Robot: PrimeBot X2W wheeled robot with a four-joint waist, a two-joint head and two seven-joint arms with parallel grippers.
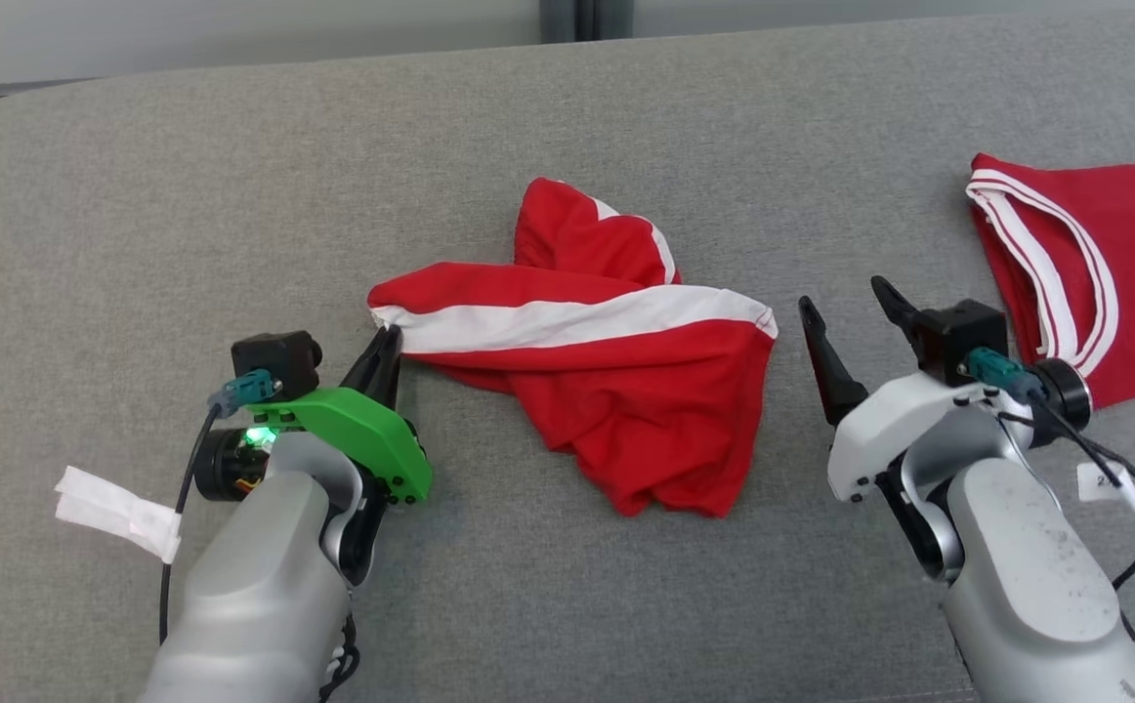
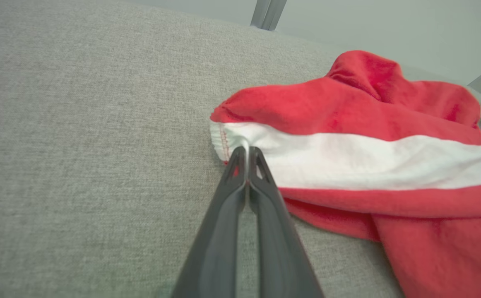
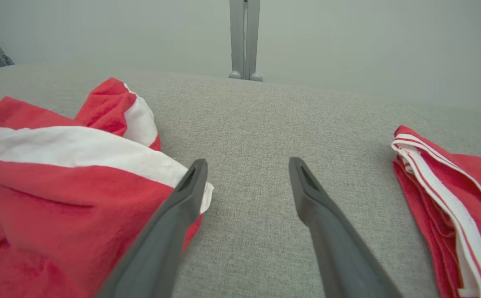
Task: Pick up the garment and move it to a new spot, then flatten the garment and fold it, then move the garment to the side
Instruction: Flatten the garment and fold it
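Left pincer (image 2: 246,150) nips the crumpled red garment (image 1: 626,391) (soft knit, white band); right pincer (image 1: 846,295) gapes wide

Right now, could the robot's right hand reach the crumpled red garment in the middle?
Probably yes. The right hand is open and sits right beside the right end of the crumpled garment, with nothing lying between them.
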